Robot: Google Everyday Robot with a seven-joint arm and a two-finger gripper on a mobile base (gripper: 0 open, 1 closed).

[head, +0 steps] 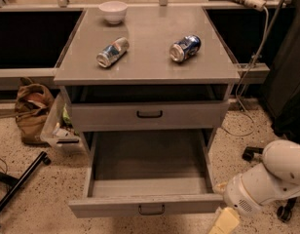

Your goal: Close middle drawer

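Observation:
The middle drawer is pulled far out of the grey cabinet; it is empty and has a dark loop handle on its front. The uppermost drawer sits above it, slightly out. The lowest drawer is hidden beneath the open one. My gripper, cream coloured, is at the bottom edge of the view, just right of and below the open drawer's front right corner. The white arm rises behind it to the right.
Two cans lie on the cabinet top, with a white bowl at the back. A brown bag and a plastic bin stand on the floor to the left. A black stand leg is at lower left, a cable and chair casters at right.

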